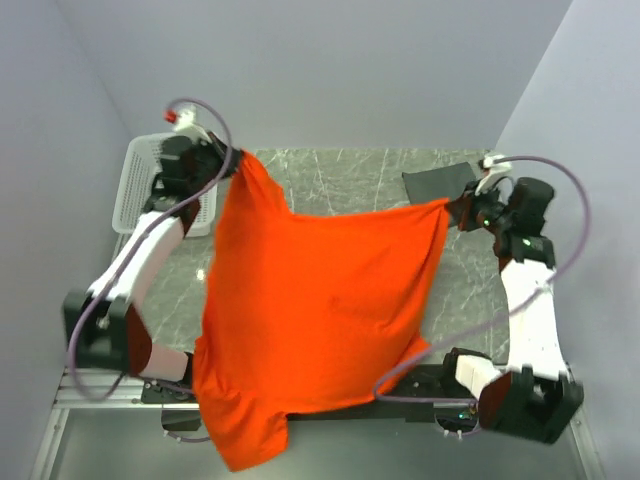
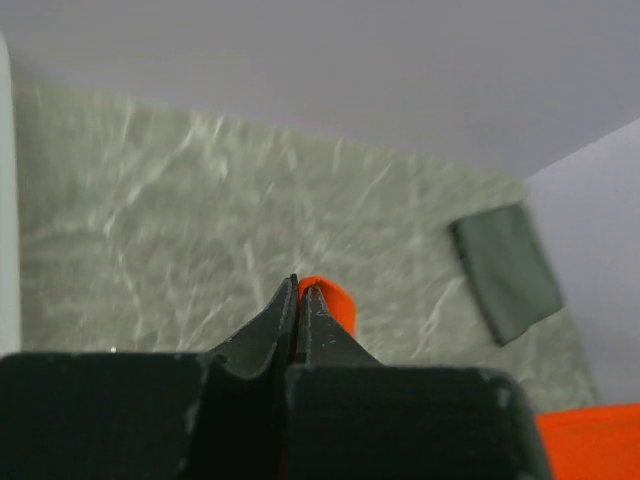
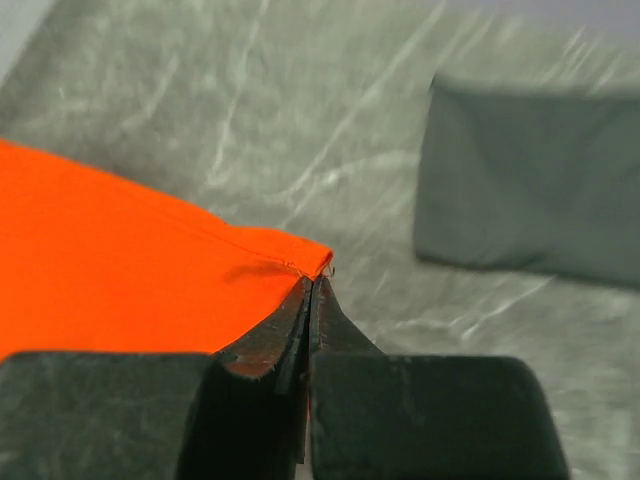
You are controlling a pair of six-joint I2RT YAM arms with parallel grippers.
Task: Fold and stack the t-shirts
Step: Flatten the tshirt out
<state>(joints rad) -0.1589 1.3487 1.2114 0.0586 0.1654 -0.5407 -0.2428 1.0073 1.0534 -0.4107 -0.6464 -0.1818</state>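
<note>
The bright orange short-sleeved cloth t-shirt (image 1: pixel 310 310) hangs stretched above the grey marbled table (image 1: pixel 350 175). Its lowest part droops past the table's near edge, over the arm bases. Further in, the cloth spreads like a sheet over the table's middle, held up by two corners. Over the table's right side the right gripper (image 1: pixel 452 207) is clenched on one corner, with the orange hem pinched between its closed jaws. Over the table's far left the left gripper (image 1: pixel 232 160) is clamped on another corner, where a small orange fold shows past its fingertips. The plain dark grey t-shirt (image 1: pixel 438 183) lies folded flat on the table's far right corner. A white plastic lattice basket (image 1: pixel 140 190) sits at the table's far left edge.
</note>
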